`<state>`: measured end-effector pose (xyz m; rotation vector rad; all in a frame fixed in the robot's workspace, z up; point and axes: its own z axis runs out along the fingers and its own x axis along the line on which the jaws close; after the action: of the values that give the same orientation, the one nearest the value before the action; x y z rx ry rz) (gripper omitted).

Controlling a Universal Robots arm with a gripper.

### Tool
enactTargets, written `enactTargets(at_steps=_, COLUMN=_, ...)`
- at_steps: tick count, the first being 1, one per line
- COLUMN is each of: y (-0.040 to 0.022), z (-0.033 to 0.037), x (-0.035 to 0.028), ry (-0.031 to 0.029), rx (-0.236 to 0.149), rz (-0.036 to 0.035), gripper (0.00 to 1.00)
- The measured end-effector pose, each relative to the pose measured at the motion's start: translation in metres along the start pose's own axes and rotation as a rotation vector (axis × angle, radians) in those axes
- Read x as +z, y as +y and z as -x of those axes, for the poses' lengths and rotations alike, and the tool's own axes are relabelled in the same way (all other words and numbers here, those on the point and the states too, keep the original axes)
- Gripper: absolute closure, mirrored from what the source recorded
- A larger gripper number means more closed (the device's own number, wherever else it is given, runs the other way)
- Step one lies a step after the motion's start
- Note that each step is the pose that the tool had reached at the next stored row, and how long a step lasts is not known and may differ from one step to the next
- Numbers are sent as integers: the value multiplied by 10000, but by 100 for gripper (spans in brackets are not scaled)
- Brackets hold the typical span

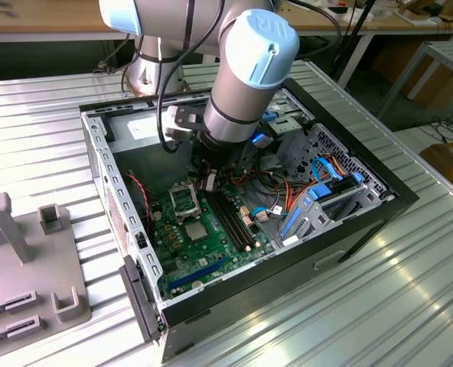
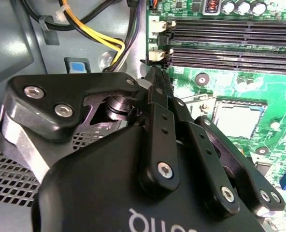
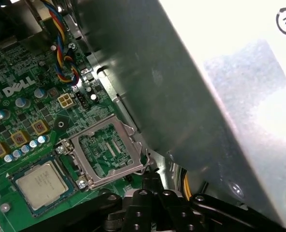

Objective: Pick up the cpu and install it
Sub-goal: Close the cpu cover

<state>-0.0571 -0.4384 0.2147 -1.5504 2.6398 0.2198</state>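
while gripper (image 3: pixel 150 181) hovers, cpu (image 3: pixel 39 183) sits beside.

The motherboard (image 1: pixel 211 245) is showing green, the cpu (image 3: pixel 39 183) silver, the gripper (image 2: pixel 157 84) black, and yellow cables (image 2: pixel 92 31) are running nearby.

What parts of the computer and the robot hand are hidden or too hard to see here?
- Gripper: in the second wrist view its own black body covers the fingertips, so what it holds, if anything, is hidden.
- CPU: it sits in the socket with the load plate open; its pins underneath are hidden.
- Motherboard: in the exterior view the arm covers its far part.
- Gray fixture: cut off by the exterior view's left edge.
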Motion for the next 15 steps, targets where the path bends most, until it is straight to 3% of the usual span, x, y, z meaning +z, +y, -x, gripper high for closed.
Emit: enactTargets(at_steps=15, y=22, z=10, x=-116, ry=19, rx=-69, rz=1, gripper=89)
